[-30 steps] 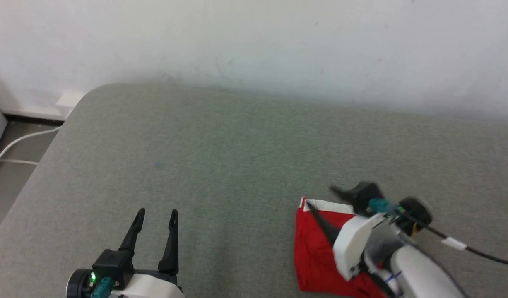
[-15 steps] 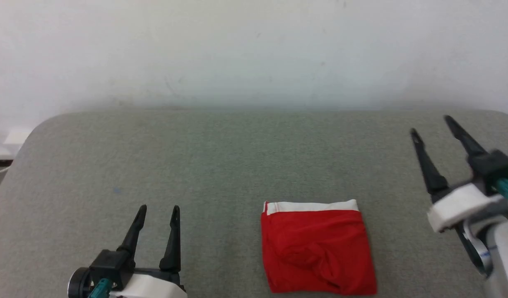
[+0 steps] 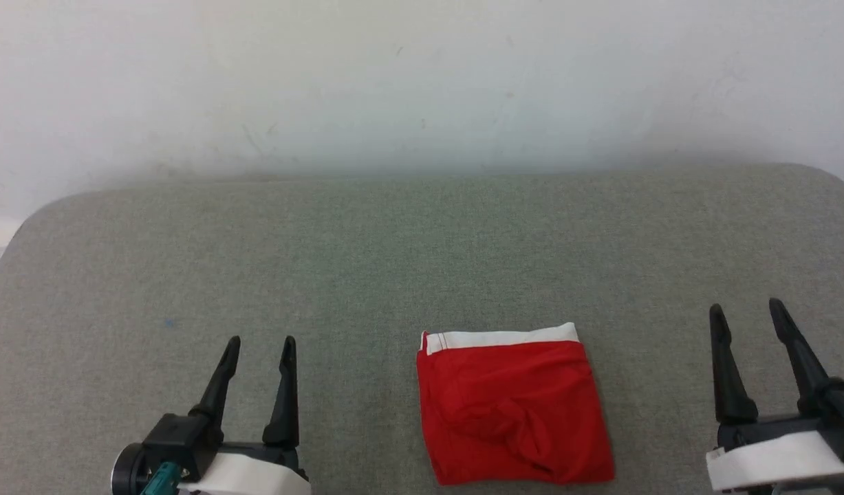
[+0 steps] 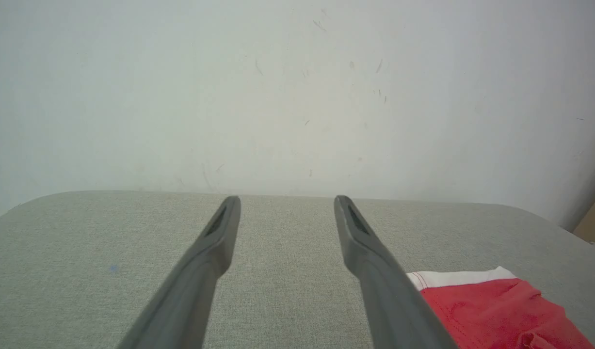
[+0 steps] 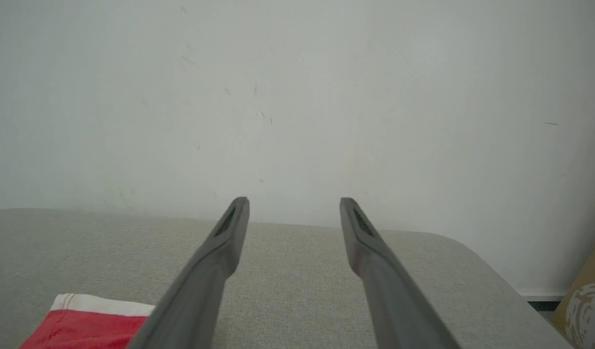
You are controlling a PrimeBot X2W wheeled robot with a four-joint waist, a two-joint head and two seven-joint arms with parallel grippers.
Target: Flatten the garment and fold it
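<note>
- Near the front edge of the grey surface [image 3: 394, 234], the garment [image 3: 514, 405] lies folded, its white band toward the wall [image 3: 422, 82].
- The left gripper [image 3: 261, 342] and right gripper [image 3: 746, 306] flank it, clear of it, fingers spread, empty.

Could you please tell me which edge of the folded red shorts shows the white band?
The far edge of the shorts, nearest the wall; the other three edges are plain red.

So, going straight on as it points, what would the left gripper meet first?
Nothing close: the left gripper points over the bare grey surface toward the white wall, probably its first contact. The garment lies off to its right.
</note>
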